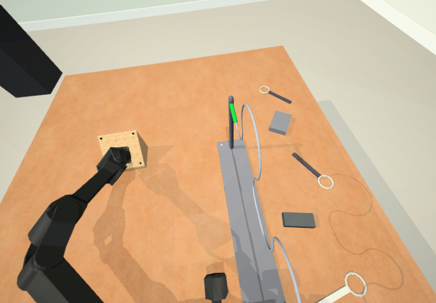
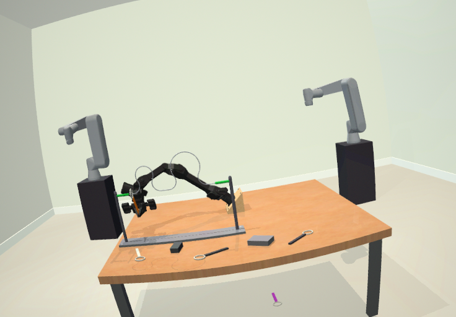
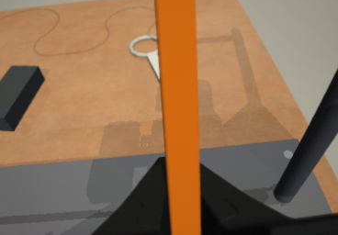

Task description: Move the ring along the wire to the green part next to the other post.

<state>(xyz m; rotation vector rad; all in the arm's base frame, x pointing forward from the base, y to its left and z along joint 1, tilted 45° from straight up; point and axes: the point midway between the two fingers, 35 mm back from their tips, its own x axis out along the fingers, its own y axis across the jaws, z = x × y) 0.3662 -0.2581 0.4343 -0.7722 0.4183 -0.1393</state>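
My gripper (image 2: pixel 139 213) (image 3: pixel 174 165) is shut on the orange handle (image 2: pixel 135 204) (image 3: pixel 178 73), near the left post (image 2: pixel 121 218) in the exterior view. The handle hangs below the small ring (image 2: pixel 131 192), which is around the wire at or just past the inner end of the left green part (image 2: pixel 123 195). The exact gap to the wire is too small to tell. The thin grey wire (image 2: pixel 199 166) (image 1: pixel 259 152) loops between the posts. The other green part (image 2: pixel 222 181) (image 1: pixel 233 113) meets the right post (image 2: pixel 233 205) (image 1: pixel 230 127). The ring is outside the wrist view.
The grey base bar (image 2: pixel 184 236) (image 1: pixel 234 187) (image 3: pixel 46 184) lies under the wire. Beyond it lie a dark block (image 1: pixel 298 219), a grey block (image 1: pixel 280 122), two dark-handled rings (image 1: pixel 306 165) (image 1: pixel 279 97) and a white-handled ring (image 1: pixel 332 295). The near post (image 3: pixel 308 151) stands right in the wrist view.
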